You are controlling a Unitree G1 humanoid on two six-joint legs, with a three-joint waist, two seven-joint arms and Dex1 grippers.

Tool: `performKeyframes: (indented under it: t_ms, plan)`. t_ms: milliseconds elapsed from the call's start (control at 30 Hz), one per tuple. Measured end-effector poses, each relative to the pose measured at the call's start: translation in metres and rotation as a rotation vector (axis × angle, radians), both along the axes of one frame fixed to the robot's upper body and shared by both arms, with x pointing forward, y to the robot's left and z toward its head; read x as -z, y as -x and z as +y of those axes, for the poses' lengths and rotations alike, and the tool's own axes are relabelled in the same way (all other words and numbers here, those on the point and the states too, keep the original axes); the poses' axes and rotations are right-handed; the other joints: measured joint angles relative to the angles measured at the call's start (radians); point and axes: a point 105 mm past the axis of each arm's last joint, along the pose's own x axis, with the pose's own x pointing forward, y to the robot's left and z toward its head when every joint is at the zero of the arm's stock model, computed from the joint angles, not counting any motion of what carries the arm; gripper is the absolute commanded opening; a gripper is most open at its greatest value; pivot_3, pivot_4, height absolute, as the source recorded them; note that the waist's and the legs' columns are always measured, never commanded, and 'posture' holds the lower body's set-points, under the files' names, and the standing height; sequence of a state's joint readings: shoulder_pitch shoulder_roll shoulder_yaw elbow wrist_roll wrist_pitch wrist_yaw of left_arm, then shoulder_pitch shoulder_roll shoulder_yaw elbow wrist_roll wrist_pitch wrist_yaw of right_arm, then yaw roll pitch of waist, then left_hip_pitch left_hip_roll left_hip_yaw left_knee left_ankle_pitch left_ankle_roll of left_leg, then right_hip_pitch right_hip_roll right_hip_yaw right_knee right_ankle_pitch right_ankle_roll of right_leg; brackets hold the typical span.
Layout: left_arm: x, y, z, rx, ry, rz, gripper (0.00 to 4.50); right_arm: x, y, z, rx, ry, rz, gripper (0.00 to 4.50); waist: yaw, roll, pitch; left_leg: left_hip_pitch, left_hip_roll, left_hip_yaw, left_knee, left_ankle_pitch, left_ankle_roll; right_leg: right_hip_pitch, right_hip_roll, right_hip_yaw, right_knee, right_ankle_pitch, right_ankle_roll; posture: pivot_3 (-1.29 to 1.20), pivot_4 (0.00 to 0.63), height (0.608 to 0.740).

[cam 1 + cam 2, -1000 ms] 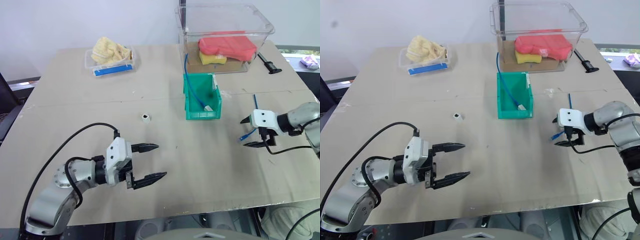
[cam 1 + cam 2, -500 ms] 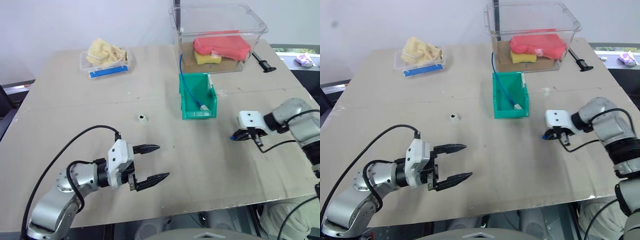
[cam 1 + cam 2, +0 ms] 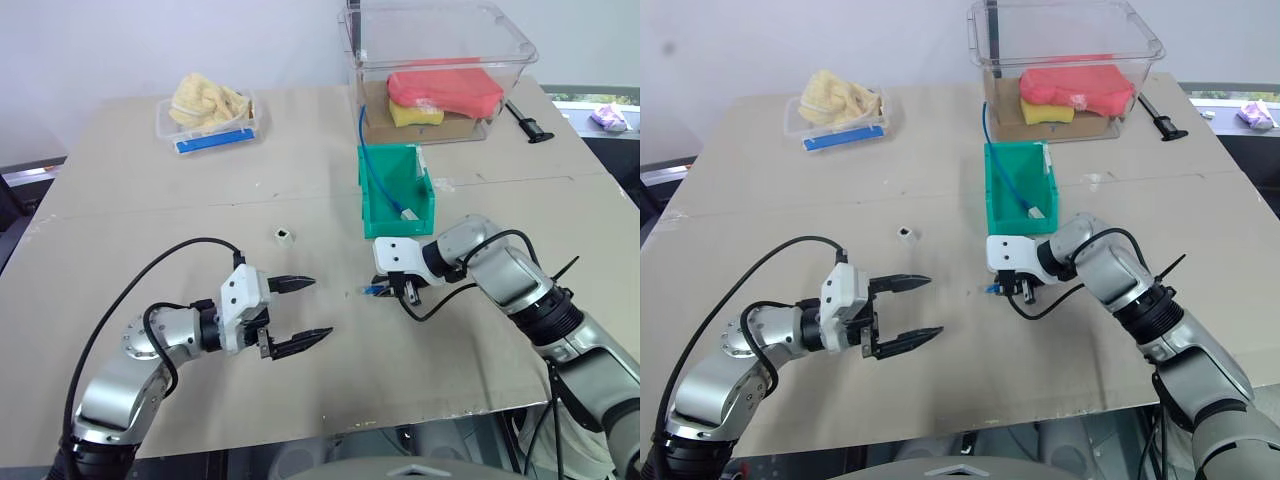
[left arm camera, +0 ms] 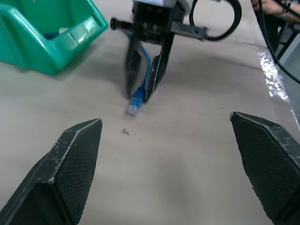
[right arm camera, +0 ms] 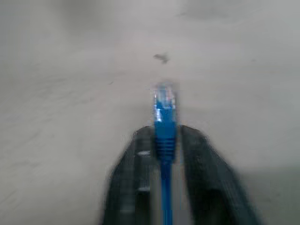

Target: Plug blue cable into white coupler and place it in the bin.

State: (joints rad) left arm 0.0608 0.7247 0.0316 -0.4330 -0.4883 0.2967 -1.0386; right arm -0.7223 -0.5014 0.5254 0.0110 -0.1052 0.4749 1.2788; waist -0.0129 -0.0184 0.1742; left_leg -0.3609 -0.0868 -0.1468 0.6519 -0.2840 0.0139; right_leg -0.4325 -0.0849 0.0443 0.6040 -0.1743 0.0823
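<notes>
My right gripper (image 3: 372, 291) is shut on the blue cable (image 5: 164, 117), just behind its clear plug, low over the table in front of the bin (image 3: 397, 192). In the left wrist view the plug (image 4: 136, 101) points down at the tabletop between the two black fingers. Another blue cable curls into the green bin. Left of the bin, the small white coupler (image 3: 285, 236) sits alone on the table. My left gripper (image 3: 322, 308) is open and empty, nearer the front edge, pointing toward the right gripper.
A large clear tub (image 3: 440, 60) with red and yellow sponges stands behind the bin. At the back left is a clear tray (image 3: 210, 105) with yellow cloth. A black tool (image 3: 528, 120) lies at the far right. Black arm cables loop beside both wrists.
My right gripper closed on the blue cable's plug end and carried it left, from the table's right side to just in front of the bin. The left gripper edged slightly forward, still open.
</notes>
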Motion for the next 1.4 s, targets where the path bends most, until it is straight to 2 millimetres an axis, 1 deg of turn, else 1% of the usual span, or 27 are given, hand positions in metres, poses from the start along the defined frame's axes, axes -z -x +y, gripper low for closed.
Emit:
performKeyframes:
  t_ms: [67, 133, 233, 300, 367, 400, 433, 467, 500, 567, 600, 667, 733, 767, 900, 1000, 1067, 1100, 1133, 1167, 1200, 1267, 1300, 1400]
  plan:
    - [0.001, -0.002, -0.003, 0.006, -0.010, -0.005, 4.50, -0.001, 0.004, -0.006, 0.019, -0.052, 0.031, 3.05, 0.002, 0.000, 0.000, -0.001, 0.000, 0.000, 0.000, 0.000, 0.000, 0.000, 0.000, -0.001, 0.000, 0.000, 0.000, 0.00, 0.150, 0.740]
    - [0.003, -0.004, -0.005, 0.009, -0.019, 0.000, 4.50, -0.007, 0.011, -0.009, 0.042, -0.142, 0.049, 3.99, 0.004, 0.000, 0.000, -0.001, 0.000, -0.001, 0.000, 0.000, 0.000, 0.000, 0.000, -0.001, 0.000, 0.000, 0.000, 0.00, 0.150, 0.740]
    - [0.007, -0.008, -0.012, 0.022, -0.062, 0.000, 4.50, -0.028, 0.023, -0.022, 0.083, -0.306, 0.023, 3.99, 0.009, 0.000, 0.000, -0.002, -0.001, -0.001, 0.000, 0.000, 0.000, 0.000, -0.001, -0.002, -0.001, 0.000, 0.000, 0.00, 0.150, 0.740]
    - [0.009, -0.016, -0.018, 0.028, -0.106, 0.001, 4.50, -0.040, 0.040, -0.042, 0.134, -0.396, -0.032, 3.99, 0.019, 0.000, 0.000, -0.002, -0.001, -0.001, 0.000, -0.001, 0.000, 0.000, -0.001, -0.002, -0.001, 0.000, 0.000, 0.00, 0.150, 0.740]
    - [0.011, -0.020, -0.021, 0.036, -0.120, 0.008, 4.50, -0.040, 0.049, -0.055, 0.178, -0.425, -0.053, 3.99, 0.023, 0.000, 0.000, -0.002, -0.001, 0.000, 0.000, -0.001, 0.000, 0.000, -0.001, -0.002, -0.001, 0.000, 0.000, 0.00, 0.150, 0.740]
    - [0.011, -0.022, -0.022, 0.038, -0.123, 0.010, 4.50, -0.039, 0.052, -0.058, 0.194, -0.433, -0.056, 3.99, 0.023, 0.000, 0.000, -0.002, -0.001, 0.000, 0.000, -0.001, 0.000, 0.000, -0.001, -0.002, -0.001, 0.000, 0.000, 0.00, 0.150, 0.740]
    - [0.014, -0.029, -0.029, 0.050, -0.148, 0.013, 4.50, -0.037, 0.068, -0.071, 0.273, -0.475, -0.070, 3.99, 0.027, 0.000, 0.000, -0.002, 0.000, 0.000, 0.000, -0.001, 0.000, 0.000, 0.000, -0.001, 0.000, 0.000, 0.000, 0.00, 0.150, 0.740]
    - [0.014, -0.029, -0.028, 0.049, -0.150, 0.015, 4.50, -0.037, 0.068, -0.071, 0.276, -0.477, -0.071, 3.99, 0.025, 0.000, 0.000, -0.001, 0.000, 0.001, 0.000, -0.001, 0.000, 0.000, 0.000, -0.001, 0.000, 0.000, 0.000, 0.00, 0.150, 0.740]
    - [0.017, -0.034, -0.033, 0.060, -0.162, 0.023, 4.50, -0.037, 0.076, -0.078, 0.320, -0.492, -0.092, 3.99, 0.015, 0.001, 0.000, 0.000, 0.000, 0.001, 0.001, -0.001, 0.000, 0.000, 0.000, 0.001, 0.001, 0.000, 0.001, 0.00, 0.150, 0.740]
    - [0.017, -0.043, -0.041, 0.073, -0.176, 0.006, 4.50, -0.031, 0.096, -0.094, 0.426, -0.501, -0.104, 3.99, 0.034, 0.001, -0.002, -0.001, 0.000, 0.000, 0.001, -0.001, 0.000, 0.001, -0.001, -0.004, 0.002, 0.000, 0.001, 0.00, 0.150, 0.740]
    - [0.022, -0.048, -0.040, 0.064, -0.194, 0.017, 4.50, -0.025, 0.106, -0.101, 0.478, -0.490, -0.096, 3.99, 0.032, 0.001, -0.002, 0.000, 0.000, 0.002, 0.002, -0.001, 0.000, 0.000, 0.000, -0.003, 0.002, 0.000, 0.001, 0.00, 0.150, 0.740]
    - [0.027, -0.053, -0.041, 0.067, -0.214, 0.027, 4.50, -0.024, 0.111, -0.106, 0.517, -0.484, -0.110, 3.99, 0.024, 0.001, -0.002, 0.001, 0.000, 0.003, 0.003, -0.001, 0.000, 0.001, -0.001, 0.000, 0.003, 0.000, 0.001, 0.00, 0.150, 0.740]
    - [0.032, -0.059, -0.051, 0.097, -0.230, 0.021, 4.50, -0.021, 0.122, -0.113, 0.565, -0.468, -0.122, 3.99, 0.025, 0.000, -0.002, 0.002, 0.000, 0.004, 0.003, -0.002, 0.003, 0.002, 0.000, -0.001, 0.003, -0.001, 0.003, 0.00, 0.150, 0.740]
    - [0.034, -0.061, -0.052, 0.100, -0.235, 0.024, 4.50, -0.022, 0.125, -0.113, 0.571, -0.467, -0.126, 3.99, 0.022, -0.001, -0.003, 0.003, 0.001, 0.004, 0.003, -0.002, 0.003, 0.003, 0.000, 0.000, 0.003, -0.001, 0.003, 0.00, 0.150, 0.740]
    - [0.038, -0.072, -0.060, 0.122, -0.259, 0.003, 4.50, -0.027, 0.128, -0.115, 0.608, -0.463, -0.176, 3.99, 0.026, -0.001, -0.003, 0.005, 0.001, 0.004, 0.003, -0.002, 0.002, 0.005, 0.000, -0.001, 0.004, -0.001, 0.004, 0.00, 0.150, 0.740]
    - [0.038, -0.079, -0.064, 0.134, -0.270, -0.021, 3.63, -0.029, 0.130, -0.114, 0.625, -0.464, -0.197, 4.05, 0.028, -0.001, -0.004, 0.005, 0.001, 0.004, 0.003, -0.001, 0.001, 0.006, 0.000, -0.001, 0.003, -0.001, 0.003, 0.00, 0.150, 0.740]
    - [0.039, -0.084, -0.064, 0.141, -0.288, -0.044, 2.61, -0.030, 0.131, -0.111, 0.633, -0.466, -0.207, 4.05, 0.030, -0.002, -0.006, 0.005, 0.001, 0.003, 0.003, -0.001, 0.001, 0.006, -0.001, -0.002, 0.003, 0.000, 0.003, 0.00, 0.150, 0.740]
    - [0.039, -0.085, -0.064, 0.144, -0.293, -0.049, 2.28, -0.031, 0.132, -0.109, 0.630, -0.469, -0.212, 4.05, 0.028, -0.002, -0.006, 0.005, 0.001, 0.003, 0.003, -0.001, 0.001, 0.006, -0.001, -0.002, 0.003, -0.001, 0.003, 0.00, 0.150, 0.740]
    - [0.039, -0.085, -0.065, 0.153, -0.292, -0.051, 1.80, -0.032, 0.132, -0.109, 0.638, -0.470, -0.217, 4.05, 0.028, -0.002, -0.006, 0.005, 0.001, 0.003, 0.003, -0.001, 0.001, 0.006, -0.001, -0.002, 0.003, -0.001, 0.003, 0.00, 0.150, 0.740]
    - [0.040, -0.085, -0.065, 0.165, -0.290, -0.052, 1.50, -0.032, 0.132, -0.108, 0.649, -0.476, -0.215, 4.05, 0.028, -0.002, -0.006, 0.005, 0.001, 0.003, 0.003, -0.001, 0.001, 0.006, -0.001, -0.002, 0.003, -0.001, 0.003, 0.00, 0.150, 0.740]
    - [0.041, -0.083, -0.066, 0.189, -0.289, -0.055, 0.96, -0.032, 0.132, -0.103, 0.667, -0.498, -0.199, 4.05, 0.028, -0.002, -0.006, 0.005, 0.001, 0.003, 0.003, -0.001, 0.001, 0.006, -0.001, -0.002, 0.003, -0.001, 0.003, 0.00, 0.150, 0.740]
    - [0.041, -0.082, -0.066, 0.203, -0.288, -0.059, 0.18, -0.031, 0.132, -0.102, 0.678, -0.506, -0.189, 4.05, 0.028, -0.002, -0.007, 0.005, 0.001, 0.003, 0.003, -0.001, 0.001, 0.006, -0.001, -0.002, 0.003, -0.001, 0.003, 0.00, 0.150, 0.740]
    - [0.041, -0.081, -0.066, 0.208, -0.288, -0.059, 0.04, -0.031, 0.132, -0.102, 0.687, -0.510, -0.184, 4.05, 0.028, -0.003, -0.007, 0.005, 0.001, 0.003, 0.003, -0.001, 0.001, 0.006, -0.001, -0.002, 0.003, -0.001, 0.003, 0.00, 0.150, 0.740]
    - [0.041, -0.077, -0.067, 0.249, -0.282, -0.061, 0.03, -0.027, 0.128, -0.097, 0.744, -0.559, -0.142, 4.05, 0.027, -0.003, -0.008, 0.006, 0.001, 0.003, 0.003, -0.001, 0.001, 0.006, -0.001, -0.002, 0.003, -0.001, 0.003, 0.00, 0.150, 0.740]
